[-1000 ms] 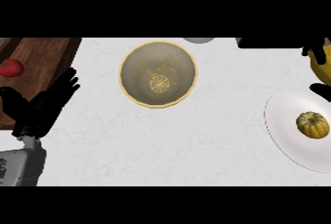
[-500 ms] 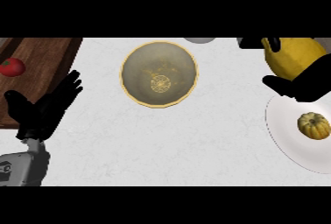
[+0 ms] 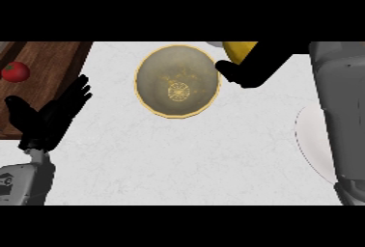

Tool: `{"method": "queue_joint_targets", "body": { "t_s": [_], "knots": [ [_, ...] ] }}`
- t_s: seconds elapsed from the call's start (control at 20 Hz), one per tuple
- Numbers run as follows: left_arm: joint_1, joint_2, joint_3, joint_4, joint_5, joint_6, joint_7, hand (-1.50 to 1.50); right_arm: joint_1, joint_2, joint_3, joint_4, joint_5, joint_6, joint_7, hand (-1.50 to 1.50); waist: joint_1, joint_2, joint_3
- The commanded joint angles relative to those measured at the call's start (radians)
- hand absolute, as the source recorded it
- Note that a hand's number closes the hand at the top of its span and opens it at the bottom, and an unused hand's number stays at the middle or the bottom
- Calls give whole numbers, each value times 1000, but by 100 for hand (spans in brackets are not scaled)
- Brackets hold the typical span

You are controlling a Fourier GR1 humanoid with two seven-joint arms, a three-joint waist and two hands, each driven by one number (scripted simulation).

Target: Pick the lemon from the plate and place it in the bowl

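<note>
Right robot hand (image 3: 258, 65) is curled round the one lemon (image 3: 239, 49), yellow peeking out above its fingers, right beside the bowl's rim. One bowl (image 3: 177, 81) on the bench (image 3: 178, 159), gold-rimmed, just left of that hand. One plate (image 3: 312, 144), white, sits below the hand, mostly hidden behind the grey forearm (image 3: 342, 111). Over at the far side, the left robot hand (image 3: 49, 116) rests open, fingers up. Above it, one tomato (image 3: 15, 72) on one wooden board (image 3: 43, 72), well apart from the lemon.
</note>
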Motion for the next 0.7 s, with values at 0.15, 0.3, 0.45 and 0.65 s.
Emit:
{"method": "queue_joint_targets", "body": {
  "t_s": [0.15,0.3,0.45,0.65],
  "knots": [
    [19,9,7,-1,14,-30,-12,0,-144,120,67,317,169,-199,-41,150,24,6,0],
    [4,-19,-15,36,-32,4,-36,0,-151,188,95,397,212,-271,-56,150,9,4,0],
    [2,-2,-3,5,-6,-20,-27,0,-167,151,38,593,229,-368,-222,150,25,11,0],
    [-28,-4,-2,31,-11,-17,-27,0,-254,187,19,784,226,-379,-290,150,26,13,0]
  ]
}}
